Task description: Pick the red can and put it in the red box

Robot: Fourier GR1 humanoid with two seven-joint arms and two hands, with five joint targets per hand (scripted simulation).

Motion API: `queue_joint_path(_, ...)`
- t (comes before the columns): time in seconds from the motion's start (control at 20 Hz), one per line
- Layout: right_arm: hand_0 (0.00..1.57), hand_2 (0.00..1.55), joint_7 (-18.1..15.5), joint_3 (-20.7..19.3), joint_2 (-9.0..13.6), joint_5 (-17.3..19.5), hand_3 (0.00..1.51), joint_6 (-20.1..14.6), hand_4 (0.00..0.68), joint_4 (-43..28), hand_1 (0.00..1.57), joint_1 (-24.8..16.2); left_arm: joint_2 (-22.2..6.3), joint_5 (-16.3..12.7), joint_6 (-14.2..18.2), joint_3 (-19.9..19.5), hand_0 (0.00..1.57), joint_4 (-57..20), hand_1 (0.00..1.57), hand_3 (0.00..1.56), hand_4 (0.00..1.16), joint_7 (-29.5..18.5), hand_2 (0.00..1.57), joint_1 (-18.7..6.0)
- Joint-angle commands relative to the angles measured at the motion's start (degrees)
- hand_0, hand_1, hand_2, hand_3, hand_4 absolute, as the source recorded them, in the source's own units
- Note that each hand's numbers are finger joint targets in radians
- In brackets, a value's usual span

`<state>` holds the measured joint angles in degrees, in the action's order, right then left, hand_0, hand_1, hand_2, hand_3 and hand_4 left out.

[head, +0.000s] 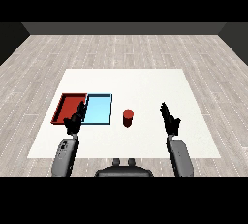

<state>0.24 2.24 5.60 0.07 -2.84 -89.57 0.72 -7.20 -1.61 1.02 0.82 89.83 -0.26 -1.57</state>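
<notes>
Fingers on both hands are straight and hold nothing: the left hand [75,120] hangs over the seam between the red tray [68,106] and light blue tray [99,109]. Upright on the white bench [145,85], the red can [128,118] stands between blue tray and right hand [169,119].

So the red can [128,118] is standing upright on the white table [145,82], just right of the light blue tray [98,110], not touching it. The red tray [69,106] is lying right against the blue one's left side. The left hand [75,120] is hanging over the trays' near edge, fingers relaxed. The right hand [170,119] is hovering well right of the can, fingers straight, holding nothing.
</notes>
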Motion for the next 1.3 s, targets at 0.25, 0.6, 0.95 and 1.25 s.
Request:
queue_joint_path(0.25, 0.0, 0.0, -0.08, -2.26, 1.9, -3.53, 0.0, 6.76, 0.0, -6.09, 0.0, -6.04, 3.03, 0.65, 0.31, 1.04, 0.0, 3.9, 0.0, 0.0, 0.0, 4.45, 0.0, 1.33)
queue_joint_path(0.6, 0.0, 0.0, -22.02, -1.58, -0.66, -4.94, 0.0, 10.39, 0.0, -6.36, 0.0, -8.17, 3.45, -2.41, -3.48, -2.83, 0.0, 1.33, 0.0, 0.0, 0.0, -21.36, 0.0, -0.66)
queue_joint_path(0.95, 0.0, 0.0, -21.25, -1.29, -2.18, -2.47, 0.0, 9.23, 0.0, -7.97, 0.0, -8.38, 4.2, -1.84, -2.91, -2.87, 0.0, 2.29, 0.0, 0.0, 0.0, -22.76, 0.0, 0.56)
queue_joint_path(1.25, 0.0, 0.0, -19.86, -3.61, -0.39, -4.23, 0.0, 12.23, 0.0, -8.19, 0.0, -8.08, 4.95, 0.4, -1.84, -1.67, 0.0, 2.78, 0.0, 0.0, 0.0, -22.93, 0.0, 1.1)
